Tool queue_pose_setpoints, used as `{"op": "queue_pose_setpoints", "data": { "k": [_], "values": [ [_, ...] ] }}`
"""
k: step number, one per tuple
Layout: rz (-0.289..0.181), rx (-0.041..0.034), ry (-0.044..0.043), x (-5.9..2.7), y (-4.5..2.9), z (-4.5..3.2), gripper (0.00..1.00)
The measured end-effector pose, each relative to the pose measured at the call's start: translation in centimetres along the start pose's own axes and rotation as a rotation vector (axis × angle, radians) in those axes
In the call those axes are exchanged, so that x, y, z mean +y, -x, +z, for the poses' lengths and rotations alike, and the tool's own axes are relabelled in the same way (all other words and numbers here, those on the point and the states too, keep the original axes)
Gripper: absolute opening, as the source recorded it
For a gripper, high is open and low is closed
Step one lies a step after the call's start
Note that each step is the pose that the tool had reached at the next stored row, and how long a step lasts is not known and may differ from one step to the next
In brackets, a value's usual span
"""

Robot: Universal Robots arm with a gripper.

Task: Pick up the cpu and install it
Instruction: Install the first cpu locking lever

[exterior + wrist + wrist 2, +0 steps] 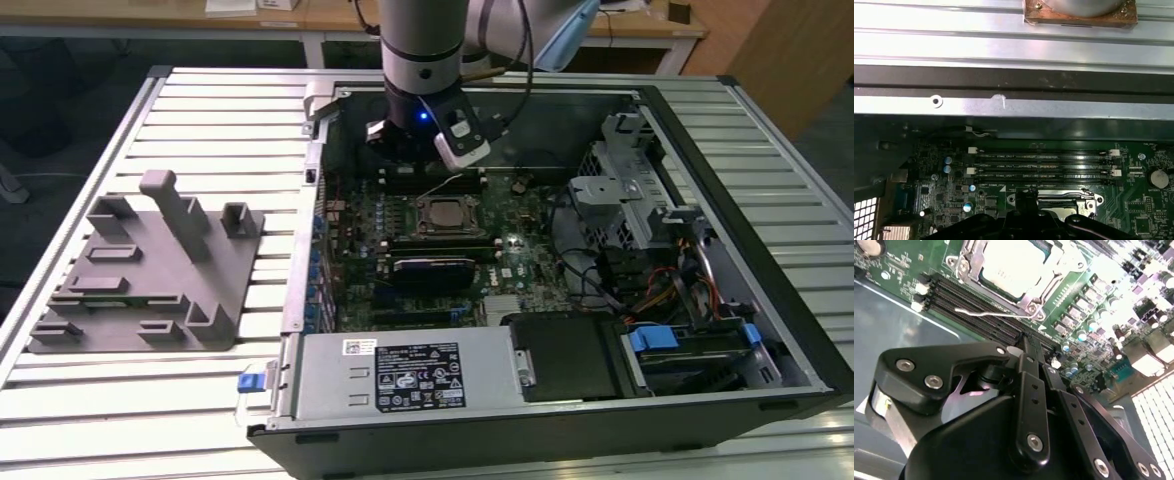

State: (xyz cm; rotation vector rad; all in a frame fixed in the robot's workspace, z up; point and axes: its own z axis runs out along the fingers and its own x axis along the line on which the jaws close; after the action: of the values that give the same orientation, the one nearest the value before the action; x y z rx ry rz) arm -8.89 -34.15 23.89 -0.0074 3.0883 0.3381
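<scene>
Cpu (1014, 265) flat, metal face up, square in socket (966, 265); tool (1028, 342) closed, empty, by memory slots (979, 305)

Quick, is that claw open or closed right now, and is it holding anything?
Gripper: looks closed, holding nothing; the cpu lies in the socket beyond it.

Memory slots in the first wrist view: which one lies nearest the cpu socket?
The slot right beside the socket's metal frame; the other three lie towards the case wall.
</scene>
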Motion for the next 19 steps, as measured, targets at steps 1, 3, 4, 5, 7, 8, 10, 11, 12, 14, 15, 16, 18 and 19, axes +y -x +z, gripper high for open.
{"op": "queue_pose_setpoints", "data": {
  "k": [1,3,4,5,7,8,10,11,12,14,15,16,18,19],
  "values": [
    [0.000,0.0000,0.0000,0.00,0.00,0.00,0.11],
    [0.000,-0.0001,0.0001,0.00,0.01,0.01,0.11],
    [0.000,-0.0014,0.0000,0.00,0.01,0.02,0.11],
    [-0.001,-0.0053,-0.0003,0.00,0.01,0.04,0.11],
    [0.003,-0.0208,-0.0012,-0.02,0.00,0.11,0.11],
    [0.007,-0.0285,-0.0017,-0.02,0.00,0.14,0.11],
    [0.016,-0.0435,-0.0026,-0.04,0.00,0.21,0.11],
    [0.022,-0.0509,-0.0028,-0.05,0.00,0.25,0.11],
    [0.029,-0.0562,-0.0033,-0.06,0.00,0.31,0.11],
    [0.047,-0.0621,-0.0044,-0.11,-0.01,0.53,0.11],
    [0.057,-0.0644,-0.0051,-0.14,-0.02,0.65,0.11],
    [0.067,-0.0668,-0.0057,-0.17,-0.02,0.77,0.11],
    [0.090,-0.0717,-0.0069,-0.21,-0.03,0.98,0.11],
    [0.101,-0.0741,-0.0076,-0.23,-0.03,1.06,0.11]
  ]
}}
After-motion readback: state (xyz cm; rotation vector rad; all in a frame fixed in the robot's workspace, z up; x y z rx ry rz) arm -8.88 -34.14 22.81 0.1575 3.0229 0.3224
